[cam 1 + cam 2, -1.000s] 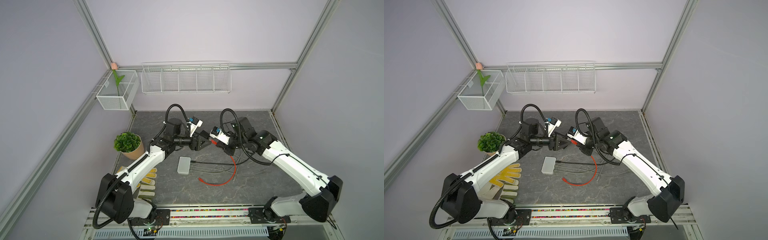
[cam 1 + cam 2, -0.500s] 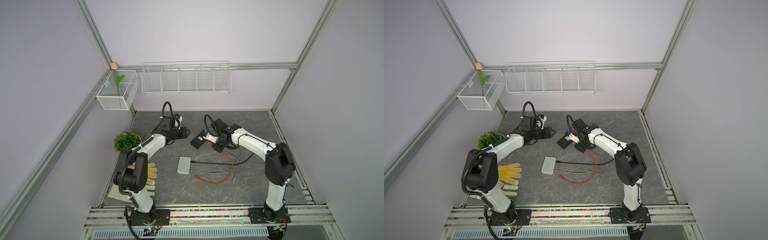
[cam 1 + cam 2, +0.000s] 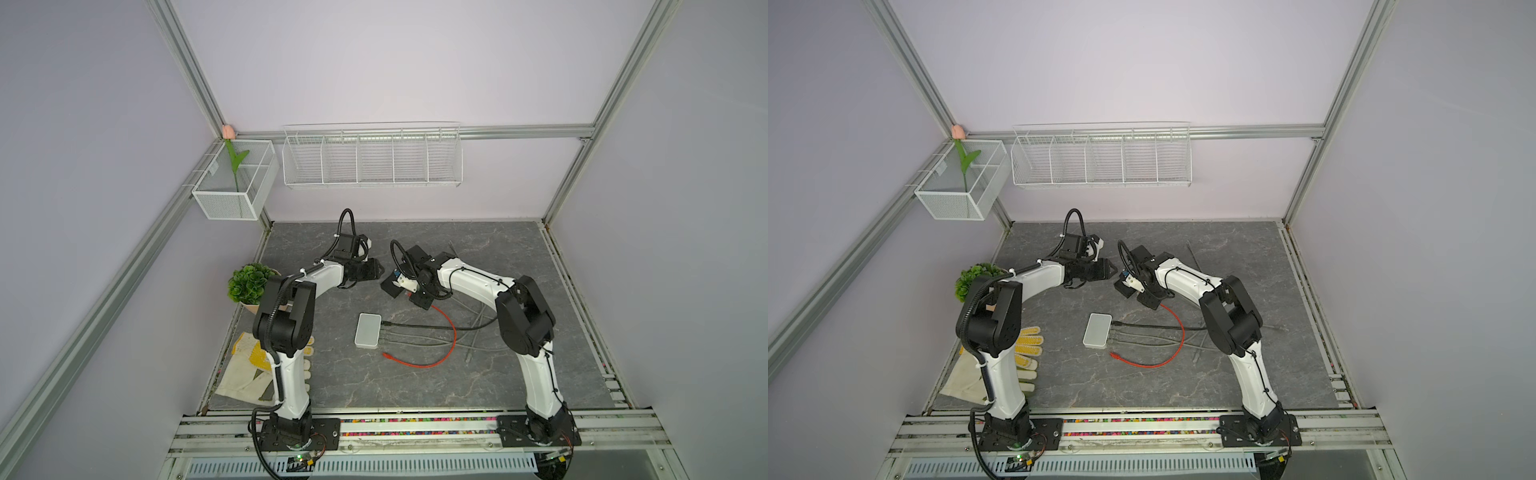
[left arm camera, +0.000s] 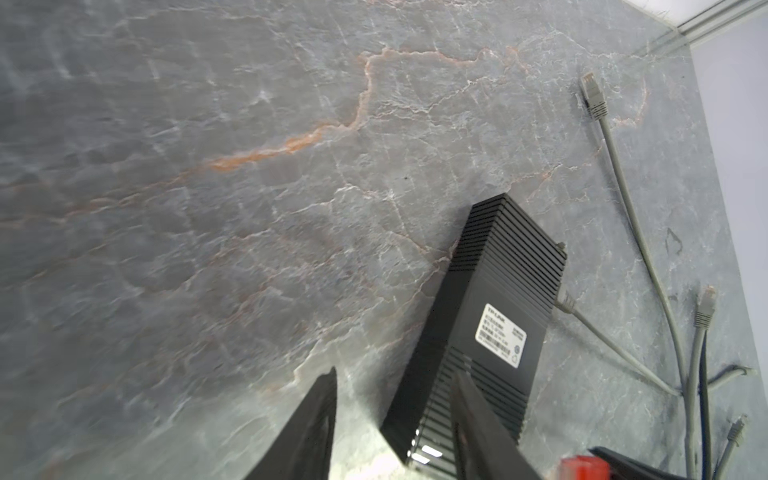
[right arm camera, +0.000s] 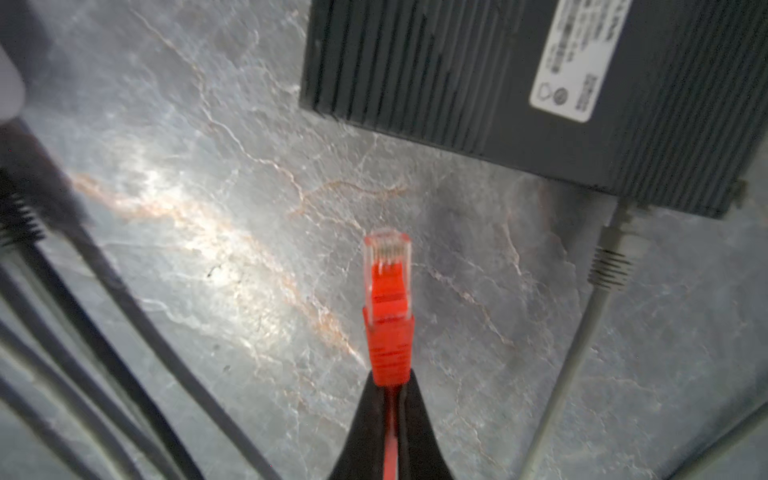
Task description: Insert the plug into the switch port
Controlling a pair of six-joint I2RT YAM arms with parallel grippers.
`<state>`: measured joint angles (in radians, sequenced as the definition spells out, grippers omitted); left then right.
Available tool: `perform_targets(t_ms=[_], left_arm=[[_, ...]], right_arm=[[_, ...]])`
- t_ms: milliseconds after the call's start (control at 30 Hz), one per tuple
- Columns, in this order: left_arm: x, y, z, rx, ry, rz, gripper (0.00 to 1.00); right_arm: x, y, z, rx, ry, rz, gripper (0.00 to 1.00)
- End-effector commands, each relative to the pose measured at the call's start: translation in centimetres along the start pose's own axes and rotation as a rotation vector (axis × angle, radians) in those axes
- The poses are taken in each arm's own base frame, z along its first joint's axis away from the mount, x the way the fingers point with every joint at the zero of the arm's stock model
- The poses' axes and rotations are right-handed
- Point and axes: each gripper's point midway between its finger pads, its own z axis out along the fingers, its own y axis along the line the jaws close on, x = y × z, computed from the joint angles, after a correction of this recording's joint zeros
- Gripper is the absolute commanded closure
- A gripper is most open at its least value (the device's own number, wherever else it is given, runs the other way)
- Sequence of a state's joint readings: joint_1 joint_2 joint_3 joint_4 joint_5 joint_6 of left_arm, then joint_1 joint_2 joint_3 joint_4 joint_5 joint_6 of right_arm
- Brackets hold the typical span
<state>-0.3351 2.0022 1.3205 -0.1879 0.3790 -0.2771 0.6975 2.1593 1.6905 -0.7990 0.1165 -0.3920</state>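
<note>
1. Right pincer [image 5: 388, 388] is pinched tight on the red plug [image 5: 388, 291]. It grips the red back part, and the clear tip sticks out in front.
2. The clear tip points at the black switch [image 5: 519, 83] but does not touch it. A strip of grey tabletop [image 5: 249, 208] shows between the two. The plug is not in any hole of the switch.
3. The red wire [image 5: 390, 451] runs back from the plug between the two fingers. In both top views it bends away from the switch in a big curve. Its other end lies loose on the tabletop just beside the white box [image 3: 368, 330].
4. Left pincer [image 4: 395, 372] is on the other side of the switch from the right pincer. Its two fingers stand partly apart and hold nothing. One end of the switch sits just in front of them. One finger covers a bit of that end in the left wrist view, and I cannot tell if it touches.
5. The switch lies on the tabletop with its white sticker [image 4: 500, 332] showing.
6. A grey wire [image 5: 584, 332] is plugged into the switch near one corner.
7. The white box is near the switch, closer to the robot's feet. Dark and grey wires are plugged into its side.
8. The green plant [image 3: 248, 282] and the yellow gloves [image 3: 1027, 347] are well apart from the switch, on the left pincer's side.
</note>
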Motion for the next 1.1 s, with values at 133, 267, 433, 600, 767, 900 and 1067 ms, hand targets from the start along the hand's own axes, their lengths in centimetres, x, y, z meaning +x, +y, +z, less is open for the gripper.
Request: perform_targets(t_ms=[133,267,433,600,767,900,1067], left_arm=[[0.1,-1.7,1.5,0.062,0.015,0.021,0.58],[0.6,-1.9,1.9,0.084,0.020,0.010,0.59],[0.8,-2.0,2.2,0.103,0.018,0.006,0.59],[0.9,-2.0,2.7,0.113,0.027,0.002,0.59],[1.3,-2.0,3.3,0.118,0.040,0.003,0.60],[1.6,-2.1,3.8,0.124,0.054,0.004,0.60],[2.0,-2.2,3.9,0.121,0.058,0.008,0.60]], right_arm=[[-1.2,0.4,0.5,-0.030,0.001,0.027,0.94],[-1.4,0.4,1.0,-0.043,0.014,0.029,0.94],[-1.6,-0.1,1.4,-0.034,0.036,0.040,0.93],[-1.7,-0.6,1.4,-0.023,0.056,0.049,0.94],[-1.6,-0.7,1.3,-0.023,0.063,0.057,0.94],[-2.0,-0.7,1.2,-0.028,0.054,0.057,0.93],[-1.5,-0.5,1.7,-0.042,0.090,0.054,0.93]])
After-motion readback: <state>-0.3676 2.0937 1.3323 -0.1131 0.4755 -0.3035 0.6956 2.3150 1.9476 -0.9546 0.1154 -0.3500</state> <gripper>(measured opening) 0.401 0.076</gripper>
